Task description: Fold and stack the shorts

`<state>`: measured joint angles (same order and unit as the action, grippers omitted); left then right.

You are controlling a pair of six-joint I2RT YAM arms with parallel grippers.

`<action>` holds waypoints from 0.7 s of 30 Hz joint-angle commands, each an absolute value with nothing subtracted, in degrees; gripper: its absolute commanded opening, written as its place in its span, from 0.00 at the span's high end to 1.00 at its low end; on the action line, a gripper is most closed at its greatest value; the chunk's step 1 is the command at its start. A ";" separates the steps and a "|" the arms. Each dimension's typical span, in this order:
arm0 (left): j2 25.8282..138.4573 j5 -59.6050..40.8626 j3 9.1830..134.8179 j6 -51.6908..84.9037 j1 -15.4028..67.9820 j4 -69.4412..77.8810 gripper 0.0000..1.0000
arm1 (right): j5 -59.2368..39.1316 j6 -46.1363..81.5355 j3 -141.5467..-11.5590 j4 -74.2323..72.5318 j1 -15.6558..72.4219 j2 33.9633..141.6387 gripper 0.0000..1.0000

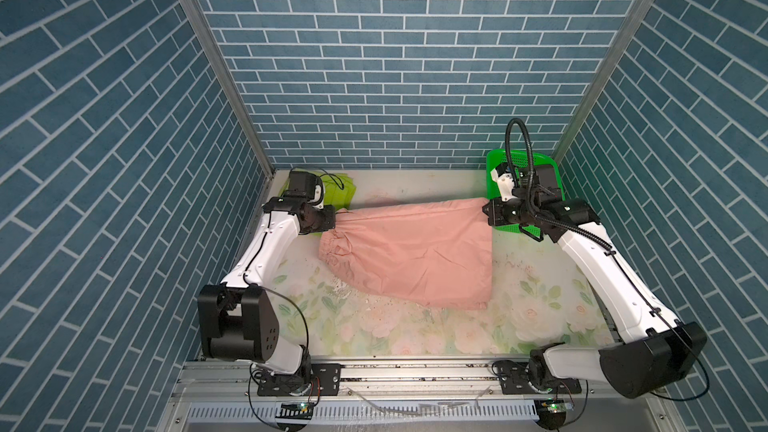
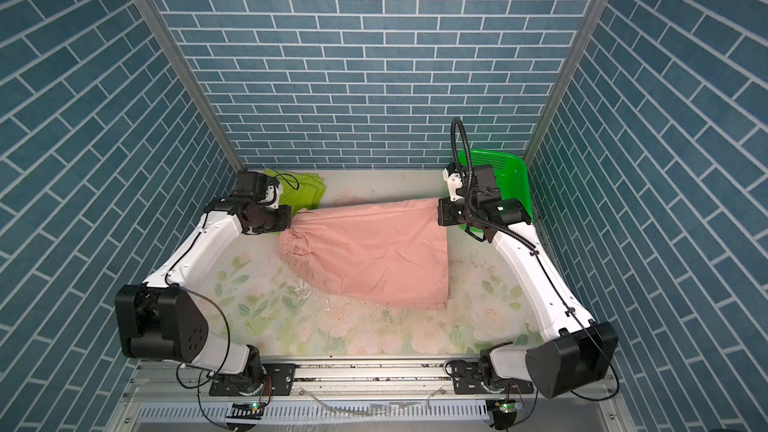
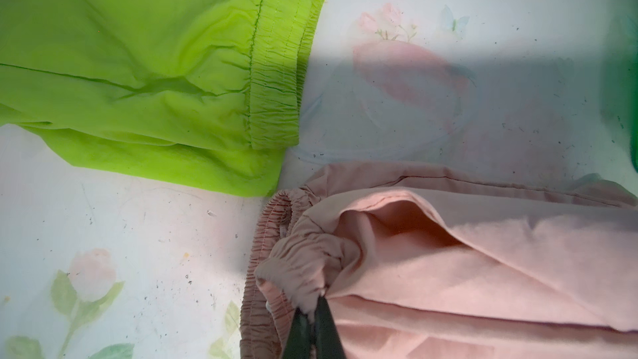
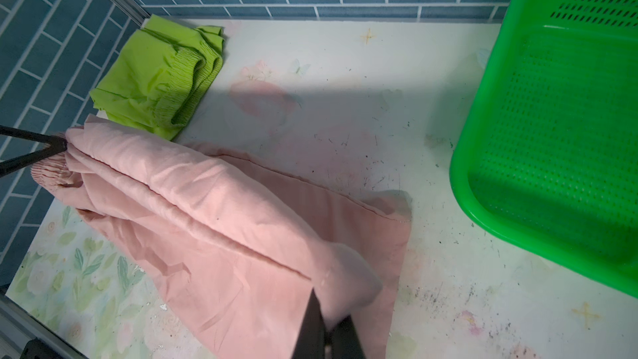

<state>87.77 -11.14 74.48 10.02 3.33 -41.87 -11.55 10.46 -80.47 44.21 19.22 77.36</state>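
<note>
Pink shorts (image 1: 415, 251) creased, waistband (image 3: 272, 233) bunched; left end effector (image 3: 316, 300), right end effector (image 4: 326, 312) pinch opposite ends.

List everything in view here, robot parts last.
pink shorts: one, dusty pink, mid-table, held up between both grippers
green shorts: one, lime, folded, far-left corner
basket: one, bright green, far-right corner
table: one, white floral top, under everything
walls: three, blue brick, around the table
arms: two, white and black, mounted at the near rail
left gripper: one, black, shut on the pink shorts' waistband
right gripper: one, black, shut on the pink shorts' opposite end
</note>
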 commanded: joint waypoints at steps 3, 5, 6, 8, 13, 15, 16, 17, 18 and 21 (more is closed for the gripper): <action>94.24 -10.97 79.98 9.19 0.37 -45.10 0.95 | -11.75 10.10 -82.27 49.26 18.49 81.91 1.00; 96.59 -10.32 81.85 8.86 0.28 -45.84 0.95 | -13.61 10.04 -82.94 49.22 17.42 84.59 1.00; 98.05 -10.29 82.93 8.50 0.29 -46.28 0.95 | -13.89 9.98 -83.18 49.07 16.79 86.19 1.00; 100.94 -10.43 85.04 8.14 0.35 -47.55 0.94 | -14.02 9.76 -83.36 48.19 15.23 89.10 1.00; 105.63 -9.78 85.55 7.56 0.35 -46.82 0.85 | -14.98 8.29 -84.04 44.03 13.21 97.26 1.00; 106.63 -8.98 84.93 7.45 0.35 -46.26 0.56 | -17.41 7.74 -84.54 42.61 13.18 100.52 0.96; 107.15 -8.22 84.65 7.30 0.37 -46.07 0.38 | -18.58 7.78 -84.37 41.13 13.18 101.71 0.84; 107.51 -7.21 84.62 7.30 0.35 -46.13 0.24 | -19.20 8.16 -84.21 39.77 13.18 102.37 0.74; 107.75 -6.17 84.79 7.44 0.36 -46.07 0.02 | -19.95 8.47 -84.18 38.69 13.26 102.82 0.62; 107.22 -6.41 86.48 7.41 0.35 -46.79 0.00 | -20.30 9.05 -83.63 36.98 13.41 100.78 0.44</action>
<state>107.77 -8.14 84.88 8.14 0.60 -45.45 -17.96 10.15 -82.52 40.23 13.08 103.48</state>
